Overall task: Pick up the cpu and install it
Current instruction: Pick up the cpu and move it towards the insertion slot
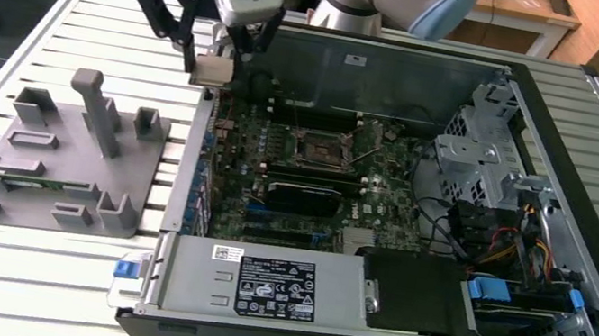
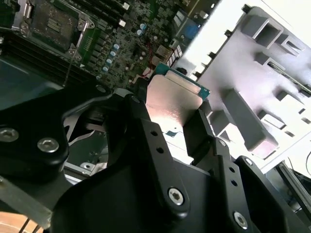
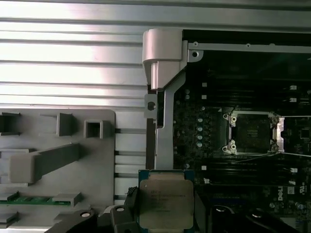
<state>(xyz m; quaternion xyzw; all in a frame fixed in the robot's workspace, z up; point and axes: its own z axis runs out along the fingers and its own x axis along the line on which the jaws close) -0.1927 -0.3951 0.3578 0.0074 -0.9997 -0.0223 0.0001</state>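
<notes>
One grey moulded fixture (image 1: 64, 156) lies at the exterior view's left on the slatted metal surface (image 1: 117, 19), and upright posts and shallow pockets are seen on it. A green strip is lodged in one of its slots in the first wrist view.

Just to the right of the fixture, the black fingers (image 2: 150, 141) are closed on the cpu (image 1: 210, 72), which is gripped by two opposite edges and carried clear of the surface. In the exterior view the chip is held at the case wall (image 1: 189, 159) nearest the fixture, close to the far corner. In the first wrist view its silver top and thin green rim (image 3: 166, 204) are shown between the fixture and the motherboard. In the second wrist view the chip is seen from the other side, pinched between both fingers.

Further right, the open computer case is laid on its side with the motherboard (image 1: 241, 149) exposed. The socket (image 1: 321, 147) is found near the board's middle, well apart from the chip, with its frame swung open in the first wrist view. A long black block (image 1: 301, 196) is set just beside the socket, on the near side. A silver labelled box (image 1: 256, 280) is mounted along the case's near edge.

At the exterior view's right, a metal drive cage (image 1: 479, 152) and bundled coloured cables (image 1: 505, 248) are seen.
</notes>
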